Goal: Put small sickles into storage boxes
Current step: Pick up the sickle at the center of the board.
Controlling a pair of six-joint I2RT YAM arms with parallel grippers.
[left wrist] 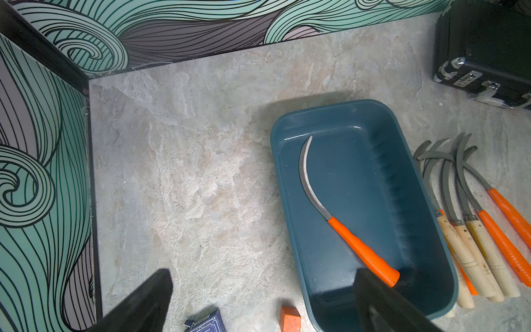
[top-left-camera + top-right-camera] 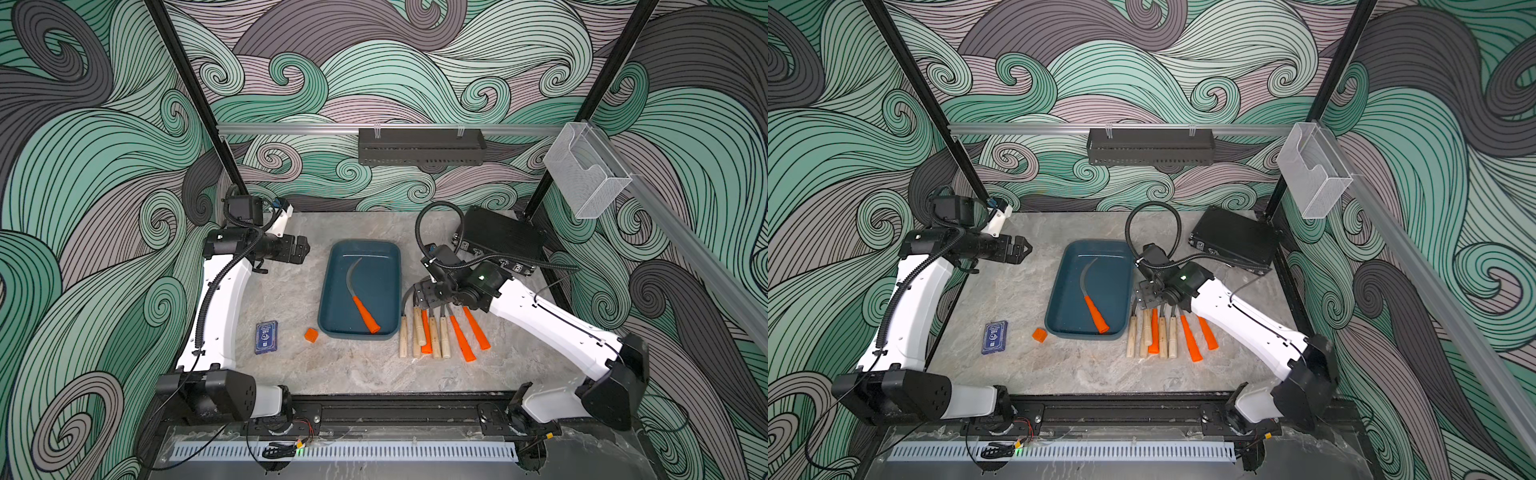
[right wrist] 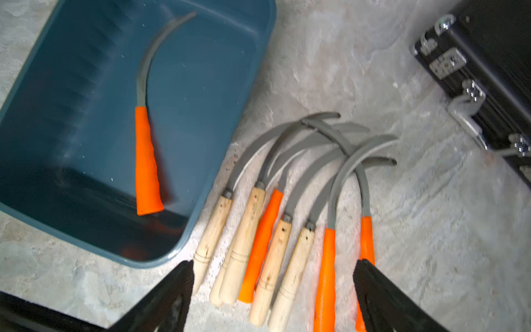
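Because eight sickles lie packed handle to handle between the tray and the tabletop's right edge, with their blades crossing over one another, a clean single pick looks hard. The right gripper hangs over those handles with its fingers spread wide and nothing between them. Closing there, I judge, could take in two handles at once, or land a finger on top of a neighbour instead of beside it. Even a good hold on one handle may drag others along, since a hooked blade lying under another would catch as it rises. A snagged sickle could swing, drop, or nudge the tray. The orange handles taper, so a pinch near the thin end might slip. One sickle already lies slantwise in the tray, at the tabletop's middle, and takes up much of the floor. The next one laid across it could end with its tip on the rim. The left gripper, also spread and empty, hangs between the tray and the far left corner, apart from all this.
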